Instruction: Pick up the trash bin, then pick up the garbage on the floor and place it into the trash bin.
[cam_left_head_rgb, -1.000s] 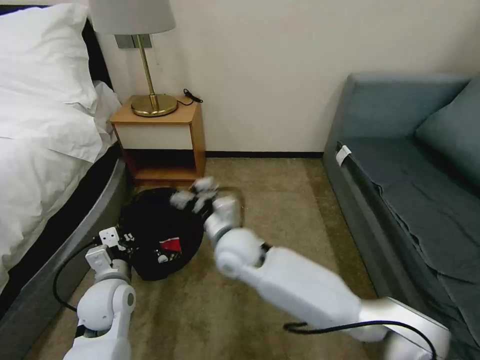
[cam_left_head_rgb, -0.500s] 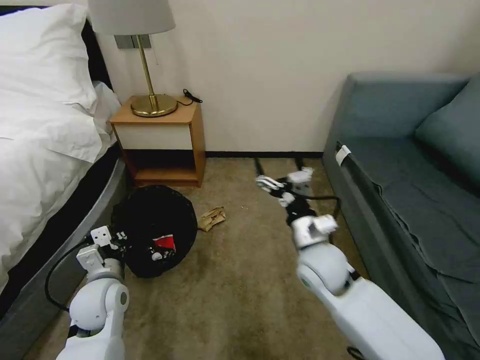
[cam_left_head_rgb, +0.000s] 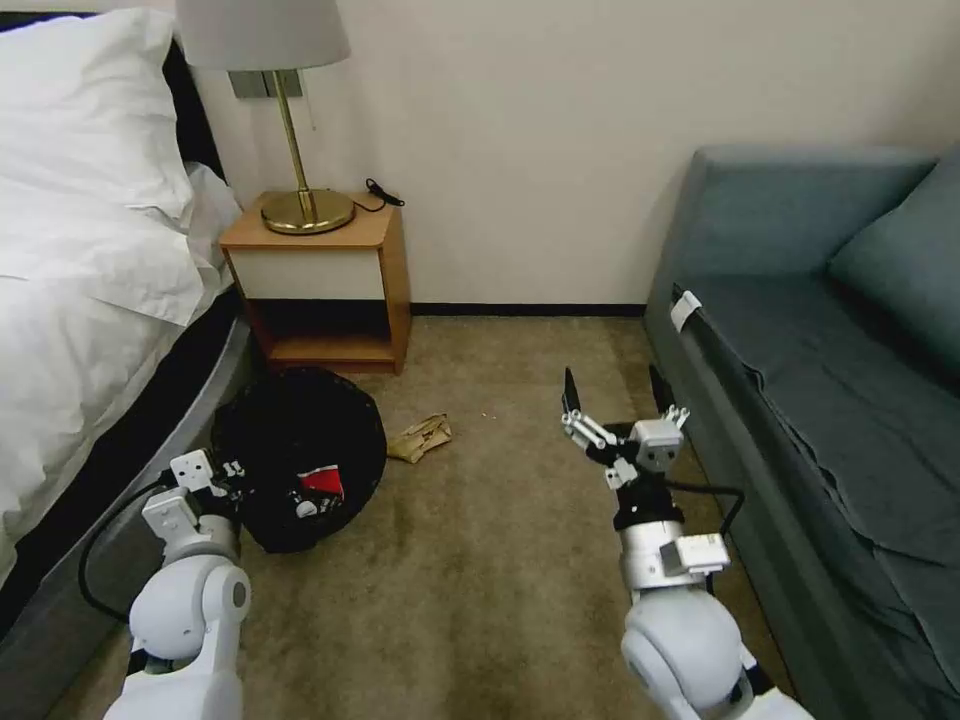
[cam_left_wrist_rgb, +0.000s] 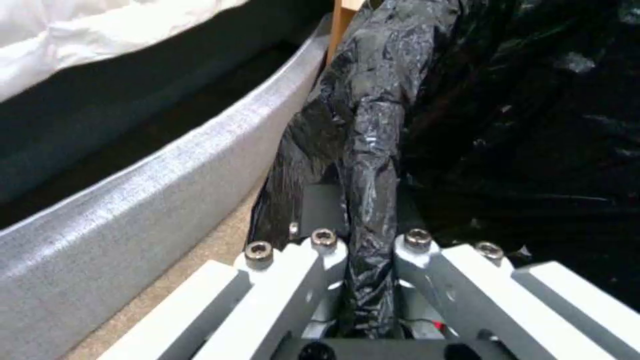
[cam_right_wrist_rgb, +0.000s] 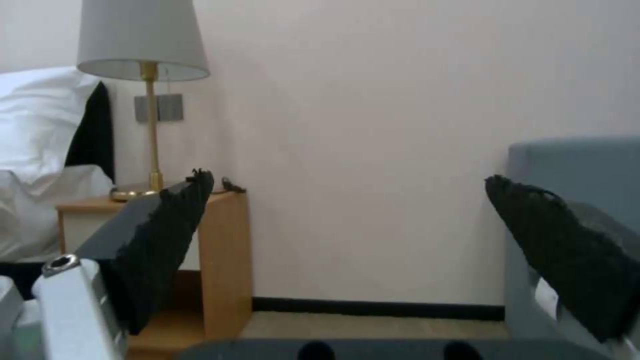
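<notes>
Bedding and one pillow (cam_left_head_rgb: 85, 90) fill our far left, with one nightstand (cam_left_head_rgb: 325, 280) and one lamp (cam_left_head_rgb: 270, 60) against the wall. Below them our left hand (cam_left_head_rgb: 235, 478) is clamped on the black liner of the trash bin (cam_left_head_rgb: 300, 450), which it holds tilted beside the bed frame; the left wrist view shows the plastic (cam_left_wrist_rgb: 363, 165) pinched between its closed fingers. Inside the bin we count one red-and-white packet (cam_left_head_rgb: 322, 483), plus a small pale item we cannot identify. One tan paper scrap (cam_left_head_rgb: 420, 437) lies on the carpet (cam_left_head_rgb: 480, 560) just right of the bin, apart from it. Further right, our right hand (cam_left_head_rgb: 615, 390) hovers over the carpet near the one grey sofa (cam_left_head_rgb: 830, 330), its two dark fingers (cam_right_wrist_rgb: 167, 240) spread wide with nothing between them. Compared with half a second ago, the right arm has drawn back toward us and turned upright, and the bin has shifted slightly left
</notes>
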